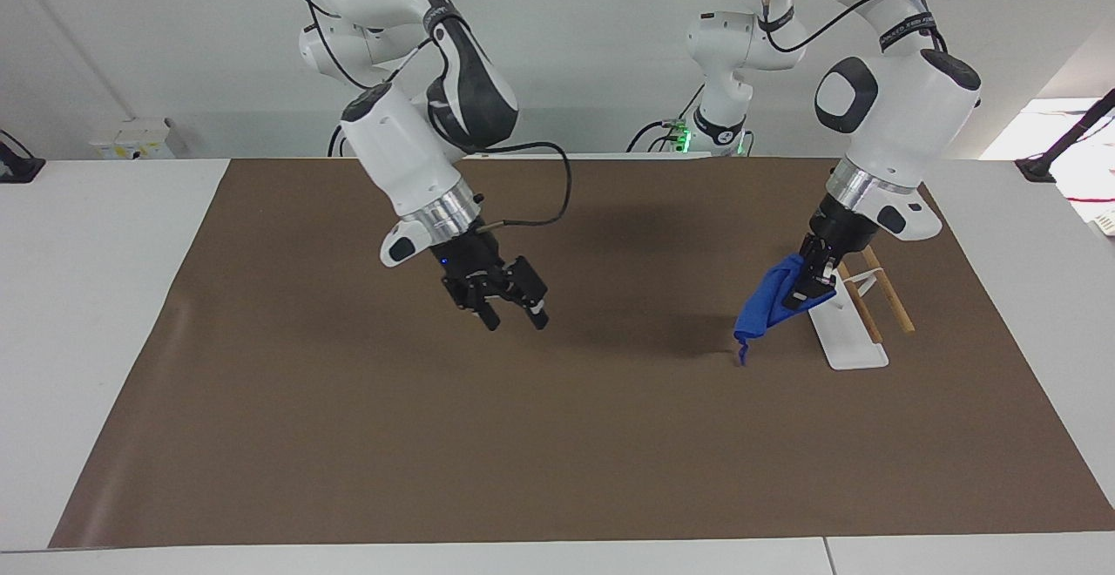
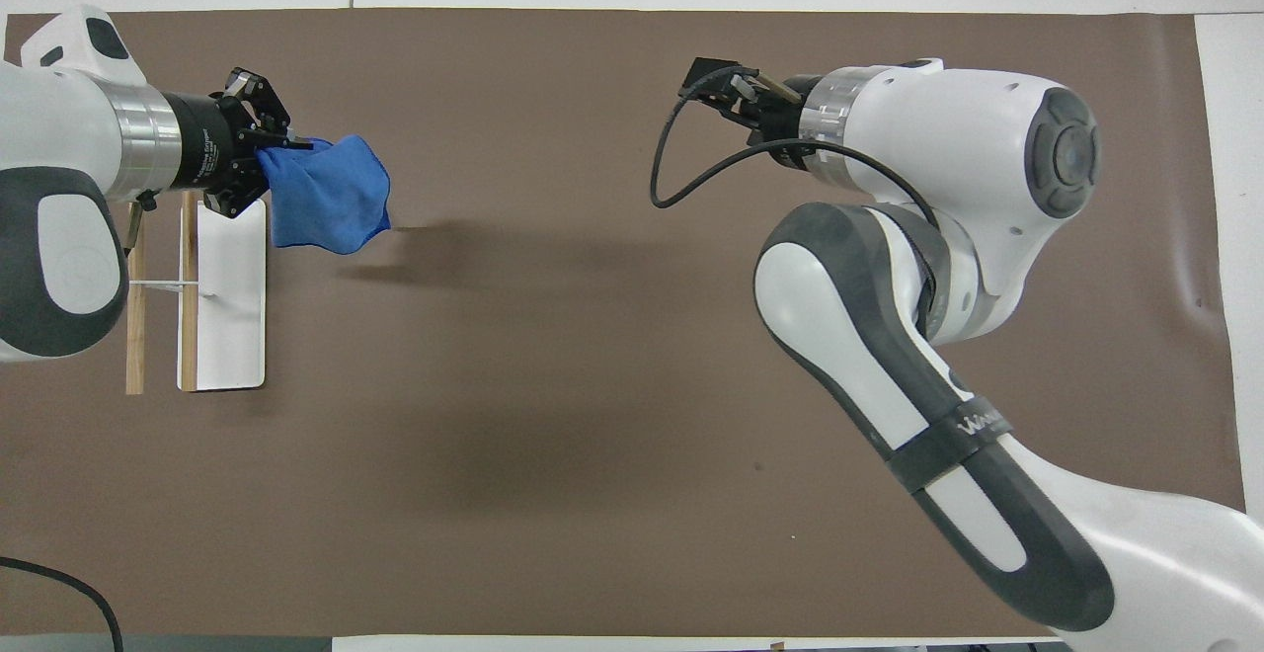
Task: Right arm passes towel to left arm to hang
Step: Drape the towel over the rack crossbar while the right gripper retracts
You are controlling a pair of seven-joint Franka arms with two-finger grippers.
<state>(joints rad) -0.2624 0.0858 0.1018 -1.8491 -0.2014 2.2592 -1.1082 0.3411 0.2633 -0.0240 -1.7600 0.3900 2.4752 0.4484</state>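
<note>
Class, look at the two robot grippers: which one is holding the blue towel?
The left gripper, over the white rack, grips the towel. The right gripper hangs open and empty over the brown mat.

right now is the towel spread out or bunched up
Bunched: the towel hangs in a crumpled fold from the left gripper, beside the white rack. The right gripper is open, empty.
</note>
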